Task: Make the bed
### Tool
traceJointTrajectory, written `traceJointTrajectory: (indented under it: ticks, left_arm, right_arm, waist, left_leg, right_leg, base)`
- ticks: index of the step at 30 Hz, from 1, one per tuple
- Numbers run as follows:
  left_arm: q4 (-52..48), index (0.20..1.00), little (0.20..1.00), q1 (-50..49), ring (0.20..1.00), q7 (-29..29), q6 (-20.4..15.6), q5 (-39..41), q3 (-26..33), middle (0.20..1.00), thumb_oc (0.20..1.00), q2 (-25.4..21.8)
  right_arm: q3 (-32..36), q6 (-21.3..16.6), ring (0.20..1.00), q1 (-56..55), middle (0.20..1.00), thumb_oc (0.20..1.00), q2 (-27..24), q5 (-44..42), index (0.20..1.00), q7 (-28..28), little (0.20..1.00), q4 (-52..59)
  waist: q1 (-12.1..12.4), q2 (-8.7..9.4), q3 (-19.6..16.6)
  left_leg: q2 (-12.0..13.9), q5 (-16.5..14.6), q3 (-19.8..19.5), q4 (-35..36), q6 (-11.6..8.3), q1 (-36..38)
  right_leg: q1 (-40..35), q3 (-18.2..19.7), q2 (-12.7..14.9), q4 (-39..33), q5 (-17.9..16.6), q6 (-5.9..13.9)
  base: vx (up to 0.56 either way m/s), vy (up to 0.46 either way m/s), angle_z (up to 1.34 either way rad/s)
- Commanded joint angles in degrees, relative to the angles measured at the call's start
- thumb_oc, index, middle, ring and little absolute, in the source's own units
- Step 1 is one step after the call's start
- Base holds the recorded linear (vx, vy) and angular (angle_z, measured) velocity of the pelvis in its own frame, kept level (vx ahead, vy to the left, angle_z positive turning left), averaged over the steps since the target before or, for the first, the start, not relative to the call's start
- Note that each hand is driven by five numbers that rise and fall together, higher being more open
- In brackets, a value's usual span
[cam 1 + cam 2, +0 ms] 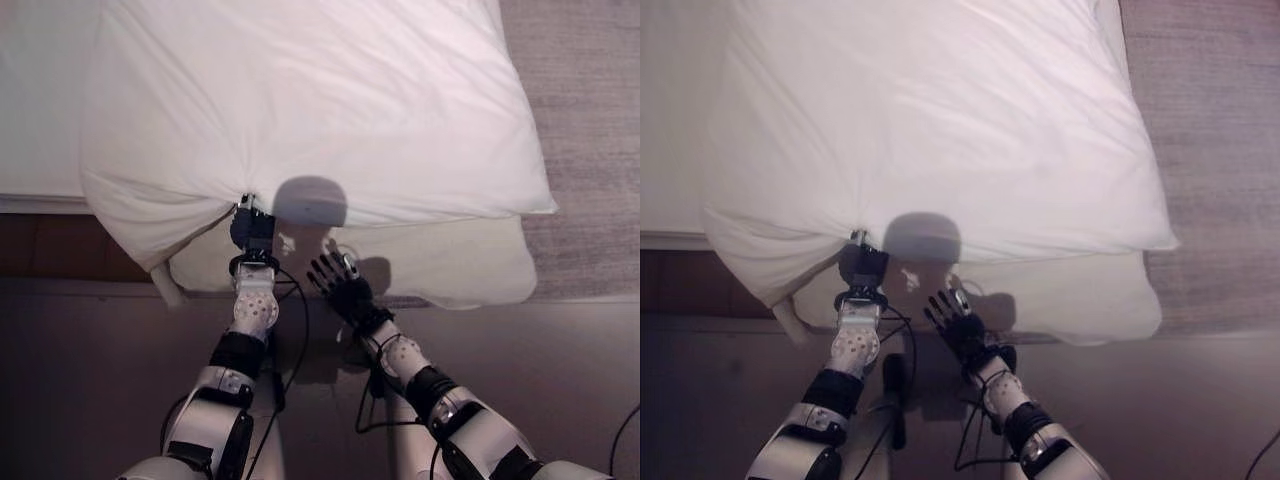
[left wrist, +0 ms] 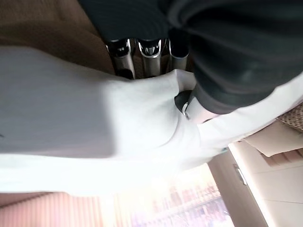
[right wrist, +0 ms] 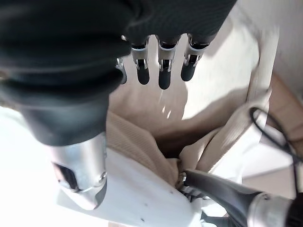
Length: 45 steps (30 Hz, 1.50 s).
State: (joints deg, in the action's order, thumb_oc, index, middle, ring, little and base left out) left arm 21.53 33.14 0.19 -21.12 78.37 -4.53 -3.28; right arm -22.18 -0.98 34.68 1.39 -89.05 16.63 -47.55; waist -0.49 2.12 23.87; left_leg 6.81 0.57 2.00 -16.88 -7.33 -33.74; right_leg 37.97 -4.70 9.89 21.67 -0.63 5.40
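Observation:
A white duvet (image 1: pixel 300 100) lies puffed over the bed, its near edge hanging over the cream mattress side (image 1: pixel 440 265). My left hand (image 1: pixel 252 228) is shut on that near edge, where the cloth bunches into folds. In the left wrist view its fingers (image 2: pixel 149 49) and thumb (image 2: pixel 185 102) curl round the white cloth (image 2: pixel 94 118). My right hand (image 1: pixel 338 282) hovers open just right of it, in front of the mattress side, fingers (image 3: pixel 161 71) straight and holding nothing.
A flat white sheet (image 1: pixel 40 100) covers the bed to the left of the duvet, above a dark wooden bed frame (image 1: pixel 60 250). Grey carpet (image 1: pixel 590 150) runs along the bed's right side. Dark floor (image 1: pixel 100 370) lies in front.

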Motion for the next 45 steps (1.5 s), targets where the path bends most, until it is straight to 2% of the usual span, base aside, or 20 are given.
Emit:
traceJointTrajectory:
  ticks: [1, 6, 9, 15, 17, 21, 26, 29, 31, 35, 45]
  left_arm:
    - [-13.5, 0.200, 0.200, -0.3, 0.200, -2.8, -1.8, -1.4, -5.0, 0.200, 0.200, 1.5]
    - [-21.8, 0.200, 0.200, -5.3, 0.200, 0.3, -3.5, -4.3, -5.9, 0.200, 0.200, -0.4]
    - [-25.1, 0.200, 0.200, -7.5, 0.200, 2.7, -5.4, -6.2, -4.5, 0.200, 0.200, -1.1]
    - [-26.6, 0.200, 0.200, -9.4, 0.200, 7.7, -7.5, -10.9, -1.6, 0.200, 0.200, -2.5]
    - [-27.5, 0.200, 0.200, -10.1, 0.200, 12.6, -8.5, -14.4, 1.1, 0.200, 0.200, -3.1]
    - [-27.8, 0.200, 0.200, -11.9, 0.200, 16.7, -9.2, -17.7, 5.5, 0.200, 0.200, -4.3]
    - [-26.6, 0.200, 0.200, -13.3, 0.200, 25.7, -8.7, -26.1, 13.0, 0.200, 0.200, -6.9]
    - [-25.6, 0.200, 0.200, -13.3, 0.200, 29.1, -8.3, -29.3, 16.3, 0.200, 0.200, -8.0]
    - [-25.7, 0.200, 0.200, -13.2, 0.200, 29.4, -8.3, -29.5, 16.3, 0.200, 0.200, -8.0]
    - [-22.8, 0.200, 0.200, -13.4, 0.200, 32.5, -7.4, -32.4, 20.7, 0.200, 0.200, -10.0]
    - [-18.9, 0.200, 0.200, -14.1, 0.200, 34.7, -8.1, -33.3, 26.2, 0.200, 0.200, -12.2]
  right_arm:
    - [2.2, -1.6, 1.000, -0.5, 1.000, 1.000, 2.7, -3.9, 1.000, -0.1, 1.000, 6.1]
    - [3.2, -4.6, 1.000, 1.8, 1.000, 1.000, 1.6, -5.1, 1.000, -1.2, 1.000, 11.7]
    - [6.5, -7.4, 1.000, 4.1, 1.000, 1.000, -0.1, -6.0, 1.000, -1.1, 1.000, 15.6]
    - [10.2, -9.8, 1.000, 4.8, 1.000, 1.000, -2.2, -6.2, 1.000, -1.0, 1.000, 19.7]
    - [13.5, -12.2, 1.000, 4.7, 1.000, 1.000, -3.4, -6.5, 1.000, -2.1, 1.000, 23.3]
    - [17.9, -14.5, 1.000, 4.9, 1.000, 1.000, -5.7, -7.0, 1.000, -3.4, 1.000, 25.6]
    - [23.4, -18.0, 1.000, 6.1, 1.000, 1.000, -8.8, -6.2, 1.000, -7.1, 1.000, 27.5]
    - [24.9, -18.4, 1.000, 6.2, 1.000, 1.000, -11.0, -5.1, 1.000, -9.0, 1.000, 27.0]
    - [25.0, -18.4, 1.000, 6.3, 1.000, 1.000, -11.1, -5.1, 1.000, -9.0, 1.000, 26.9]
    - [27.3, -18.2, 1.000, 5.4, 1.000, 1.000, -14.0, -3.3, 1.000, -10.7, 1.000, 25.7]
    - [31.0, -16.3, 1.000, 2.9, 1.000, 1.000, -20.3, -0.7, 1.000, -12.5, 1.000, 20.9]
  waist:
    - [0.1, -2.46, -0.8]
    - [1.6, -3.66, -0.4]
    - [2.5, -4.76, -0.1]
    - [3.2, -5.36, -0.2]
    - [3.3, -5.60, -0.4]
    - [3.6, -6.01, -0.8]
    - [3.7, -6.33, -1.6]
    - [3.7, -6.18, -2.0]
    - [3.6, -6.19, -2.0]
    - [3.0, -5.85, -2.7]
    - [2.1, -5.36, -3.2]
  left_leg:
    - [-3.7, -0.1, -1.0, 0.4, 3.59, -2.6]
    - [-4.4, -0.3, -1.9, -0.2, 4.03, -2.9]
    - [-4.8, -0.5, -2.1, 0.1, 4.19, -2.5]
    - [-5.2, -0.3, -2.6, 0.0, 4.44, -2.9]
    - [-5.4, -0.3, -2.6, 0.1, 4.48, -2.9]
    - [-5.5, -0.4, -2.8, -0.1, 4.72, -3.0]
    - [-5.4, -0.7, -2.6, -0.6, 4.82, -3.7]
    - [-5.3, -0.8, -2.5, -0.8, 4.71, -3.9]
    - [-5.3, -0.8, -2.5, -0.8, 4.70, -4.0]
    - [-4.9, -1.1, -2.2, -1.2, 4.58, -4.2]
    - [-4.5, -1.1, -1.7, -1.4, 4.19, -4.6]
  right_leg:
    - [-1.3, -1.2, -1.3, -3.4, 0.2, 1.44]
    - [-1.4, -1.9, -0.7, -2.9, 0.6, 1.38]
    - [-1.9, -2.3, -0.1, -2.7, 1.1, 1.65]
    - [-1.6, -2.7, 0.3, -2.1, 1.1, 1.67]
    - [-1.6, -3.0, 0.5, -2.2, 1.3, 1.84]
    - [-1.6, -3.0, 0.7, -2.0, 1.4, 2.01]
    - [-0.7, -2.8, 0.8, -1.5, 1.6, 2.08]
    - [-0.5, -2.7, 0.8, -1.2, 1.8, 2.07]
    - [-0.4, -2.7, 0.8, -1.2, 1.8, 2.07]
    - [-0.2, -2.4, 0.7, -1.0, 1.9, 2.03]
    - [0.7, -1.9, 0.2, -0.4, 2.3, 1.92]
  base:
    - [0.00, -0.006, 0.21]
    - [0.00, 0.006, 0.10]
    - [0.00, 0.032, 0.09]
    - [0.01, 0.017, 0.08]
    - [0.01, 0.021, 0.06]
    - [0.00, 0.000, 0.00]
    - [0.00, 0.000, 0.00]
    - [0.00, 0.000, 0.00]
    - [0.00, 0.000, 0.00]
    - [0.00, 0.000, 0.00]
    - [0.00, 0.000, 0.00]
